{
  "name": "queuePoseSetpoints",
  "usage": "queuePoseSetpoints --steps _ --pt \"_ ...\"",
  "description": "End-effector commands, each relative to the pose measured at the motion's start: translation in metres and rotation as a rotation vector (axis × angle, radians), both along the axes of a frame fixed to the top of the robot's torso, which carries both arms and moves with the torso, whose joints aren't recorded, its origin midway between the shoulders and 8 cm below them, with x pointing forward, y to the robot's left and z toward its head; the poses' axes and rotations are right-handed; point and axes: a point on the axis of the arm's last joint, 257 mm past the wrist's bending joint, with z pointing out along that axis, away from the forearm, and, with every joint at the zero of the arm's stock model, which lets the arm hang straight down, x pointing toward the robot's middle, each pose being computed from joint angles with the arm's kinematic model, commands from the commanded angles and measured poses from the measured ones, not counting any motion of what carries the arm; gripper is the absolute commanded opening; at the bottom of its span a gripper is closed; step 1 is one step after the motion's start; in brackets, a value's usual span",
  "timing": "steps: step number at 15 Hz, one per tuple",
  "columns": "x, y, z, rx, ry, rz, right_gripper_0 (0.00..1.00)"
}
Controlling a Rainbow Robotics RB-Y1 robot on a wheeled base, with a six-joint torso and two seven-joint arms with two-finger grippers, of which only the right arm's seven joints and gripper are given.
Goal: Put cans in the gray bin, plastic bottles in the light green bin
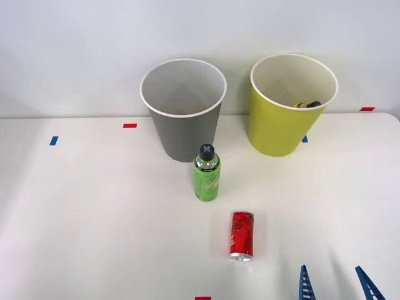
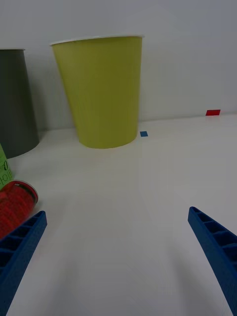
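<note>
A red soda can lies on its side on the white table. Behind it a green plastic bottle with a black cap stands upright; its label edge shows in the right wrist view. The gray bin stands at the back, with the light green bin to its right. Something dark lies inside the light green bin. My right gripper is open at the front right, just right of the can, with nothing between its fingers.
Small red tape marks and blue tape marks dot the table. A white wall stands close behind the bins.
</note>
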Motion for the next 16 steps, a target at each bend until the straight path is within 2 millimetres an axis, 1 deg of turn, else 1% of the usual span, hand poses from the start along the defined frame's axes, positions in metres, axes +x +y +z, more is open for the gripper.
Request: queuePoseSetpoints --steps 1,16 --pt "0.0000 0.0000 0.0000 0.000 0.000 0.000 1.00" --pt "0.0000 0.0000 0.0000 0.000 0.000 0.000 1.00"
